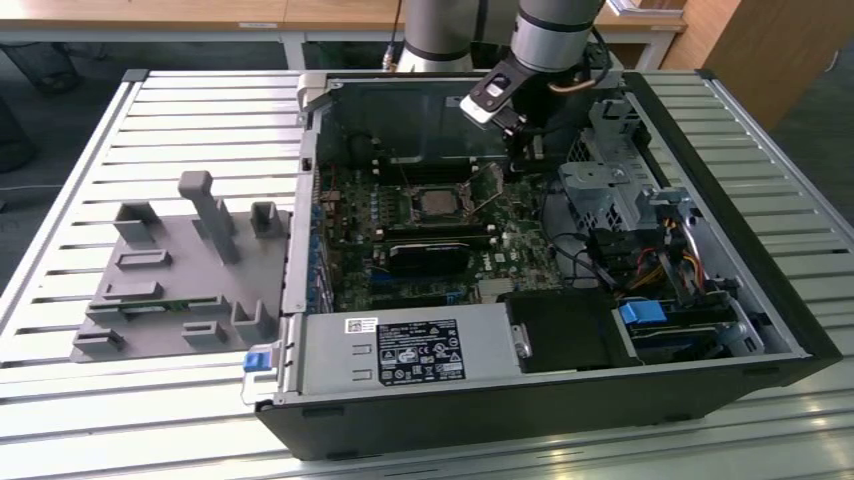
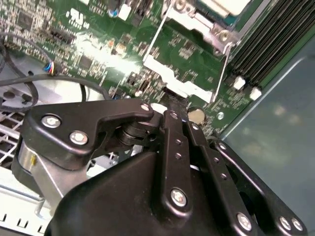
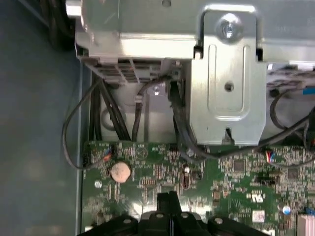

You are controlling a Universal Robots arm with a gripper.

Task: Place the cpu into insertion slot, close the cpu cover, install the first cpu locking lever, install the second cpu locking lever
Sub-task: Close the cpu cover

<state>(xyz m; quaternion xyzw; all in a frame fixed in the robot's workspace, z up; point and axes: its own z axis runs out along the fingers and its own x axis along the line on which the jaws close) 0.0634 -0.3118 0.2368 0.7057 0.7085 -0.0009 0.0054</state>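
In the exterior view the cpu [image 1: 434, 203] lies flat in the insertion slot [image 1: 404, 189] at the middle of the green board. The cpu cover [image 2: 196, 22] stands open at the socket's right side. Two thin wire locking levers [image 2: 156, 37] [image 2: 222, 73] run slanting beside the socket, and one of them [image 1: 486, 195] stands raised at the socket's side. My gripper [image 1: 523, 165] hangs inside the case just past the socket, toward the back wall. Its black fingertips [image 3: 168, 197] are pressed together above the board with nothing visible between them, close to a bright metal bracket [image 2: 165, 73].
A metal drive cage [image 1: 601, 190] and bundled cables [image 1: 667, 265] stand close on the exterior view's right. The power supply [image 1: 400, 350] fills the case's near end. A grey fixture tray [image 1: 174, 270] lies on the slatted table. A coin battery [image 3: 120, 171] sits on the board.
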